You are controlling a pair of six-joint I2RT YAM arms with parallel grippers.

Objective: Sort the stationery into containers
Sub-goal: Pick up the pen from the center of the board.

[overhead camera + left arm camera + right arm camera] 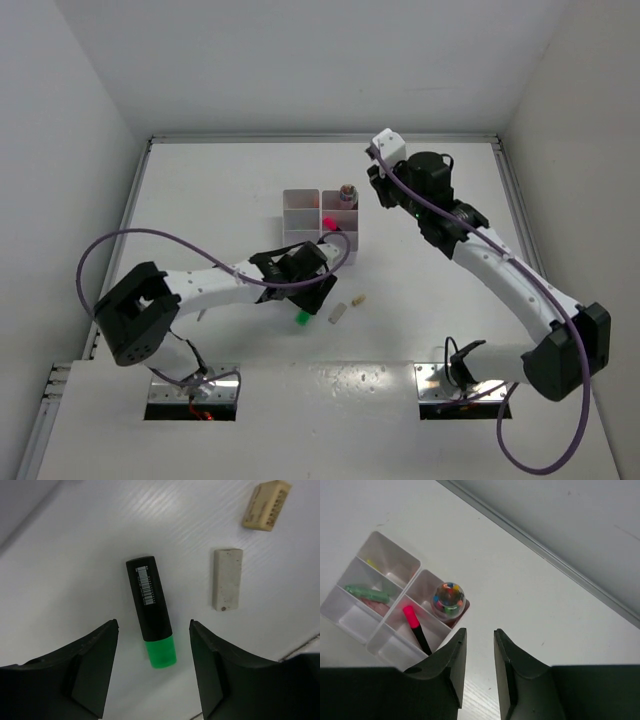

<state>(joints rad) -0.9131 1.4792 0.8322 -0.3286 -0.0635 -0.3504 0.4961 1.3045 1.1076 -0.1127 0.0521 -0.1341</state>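
Highlighter (149, 600), green, lies between wide-spread left claw (153, 627), ready for grasping; right claw (480, 635) slightly apart, empty.

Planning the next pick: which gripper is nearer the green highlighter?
Left. The left gripper hangs open directly over the green highlighter; the right gripper is beyond the organiser, near its far right corner.

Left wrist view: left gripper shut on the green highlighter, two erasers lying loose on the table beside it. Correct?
Not quite. The left wrist view shows the left gripper open: the green highlighter lies on the table between its jaws, touched by neither. The grey eraser and beige eraser do lie loose beside it.
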